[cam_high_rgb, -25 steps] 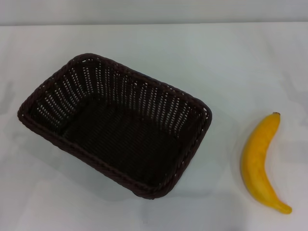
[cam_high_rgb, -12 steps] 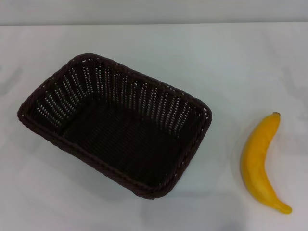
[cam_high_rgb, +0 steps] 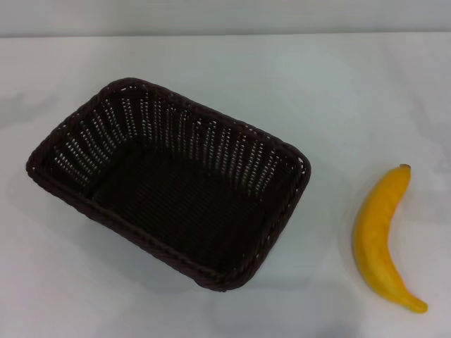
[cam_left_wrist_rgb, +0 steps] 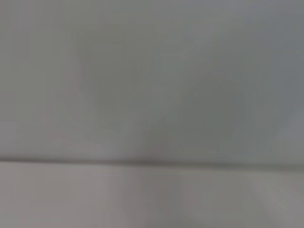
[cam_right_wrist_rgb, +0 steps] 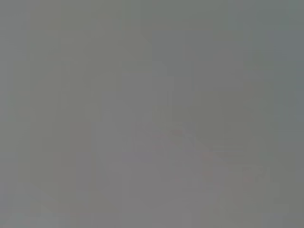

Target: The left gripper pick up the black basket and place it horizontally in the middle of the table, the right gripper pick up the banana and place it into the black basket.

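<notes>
From where I stood, the black basket (cam_high_rgb: 169, 183) sat on the white counter (cam_high_rgb: 338, 91), left of the middle, turned at a slant so that its long sides ran from the far left toward the near right. It stood upright on its base with its open mouth up, and I could see down past the braided rim and the slotted walls to the dark woven floor, which held nothing. One rounded corner pointed toward the far edge of the counter and another toward the near edge.

The banana (cam_high_rgb: 382, 236) lay flat on the counter well to the right of the basket, apart from it with bare white surface between them. Its dark stem tip pointed away toward the far side, and its other end curved toward the near right corner. The bow of the fruit bulged toward the basket.

Neither the left tool nor the right tool showed over the counter, so I could not tell how far either one was open or whether it held anything. The two wrist views gave only plain grey blur, with one faint straight line across the left one.
</notes>
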Action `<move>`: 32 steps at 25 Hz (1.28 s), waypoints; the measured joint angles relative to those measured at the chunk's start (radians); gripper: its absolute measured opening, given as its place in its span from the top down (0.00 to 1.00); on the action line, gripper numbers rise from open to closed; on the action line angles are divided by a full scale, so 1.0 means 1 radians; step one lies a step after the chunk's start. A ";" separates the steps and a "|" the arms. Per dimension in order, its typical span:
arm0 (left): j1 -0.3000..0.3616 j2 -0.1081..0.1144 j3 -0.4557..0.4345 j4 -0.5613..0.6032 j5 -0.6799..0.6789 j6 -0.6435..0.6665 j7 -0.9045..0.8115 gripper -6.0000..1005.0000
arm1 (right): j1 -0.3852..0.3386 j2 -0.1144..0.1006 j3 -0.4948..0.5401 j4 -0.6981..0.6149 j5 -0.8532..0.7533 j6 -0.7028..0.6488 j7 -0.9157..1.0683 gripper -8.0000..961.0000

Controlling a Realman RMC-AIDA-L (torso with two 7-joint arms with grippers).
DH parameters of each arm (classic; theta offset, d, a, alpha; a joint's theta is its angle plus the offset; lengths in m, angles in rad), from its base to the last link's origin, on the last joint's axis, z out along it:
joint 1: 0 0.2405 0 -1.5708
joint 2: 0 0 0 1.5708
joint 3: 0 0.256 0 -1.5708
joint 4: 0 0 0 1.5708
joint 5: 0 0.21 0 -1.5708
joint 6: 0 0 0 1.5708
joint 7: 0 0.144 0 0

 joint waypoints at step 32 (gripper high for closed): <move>-0.203 -0.142 0.179 -0.141 0.360 0.082 0.060 0.32 | 0.019 0.006 0.000 -0.003 0.002 0.003 0.010 0.11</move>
